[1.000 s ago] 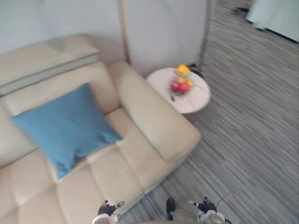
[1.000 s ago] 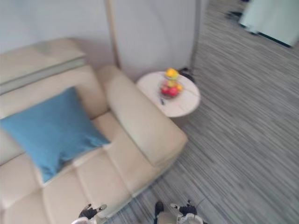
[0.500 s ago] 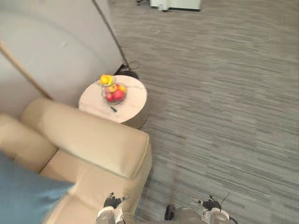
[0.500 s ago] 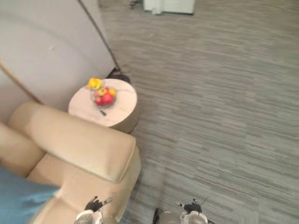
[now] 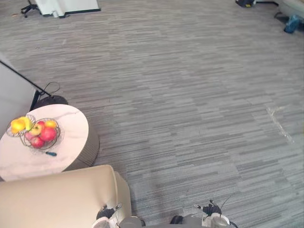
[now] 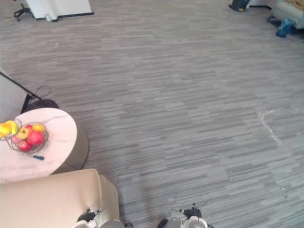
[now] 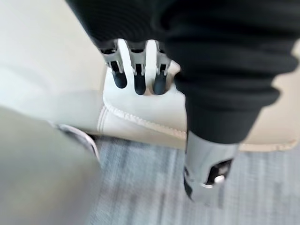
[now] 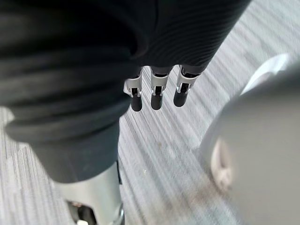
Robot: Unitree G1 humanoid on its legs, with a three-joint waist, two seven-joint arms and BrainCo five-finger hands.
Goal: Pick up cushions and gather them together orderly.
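The beige sofa's armrest (image 5: 57,199) fills the lower left corner of the eye views. My left hand (image 5: 107,212) hangs low beside that armrest, and in its wrist view its fingers (image 7: 136,75) point straight down in front of the sofa's seam, holding nothing. My right hand (image 5: 209,209) hangs at the bottom edge over the carpet. Its fingers (image 8: 157,96) are also straight and empty. A small blue thing (image 5: 292,23) lies on the floor at the far right, too distant to tell what it is.
A round white side table (image 5: 71,137) stands just beyond the armrest and bears a wire basket of fruit (image 5: 38,134). A black lamp base (image 5: 50,100) sits behind it. Grey striped carpet (image 5: 190,95) stretches ahead and to the right. White furniture (image 5: 66,5) stands far back.
The camera has swung to the right: the sofa seat and its blue cushion have slid out past the left edge, and open carpet has come in. Both hands still hang low.
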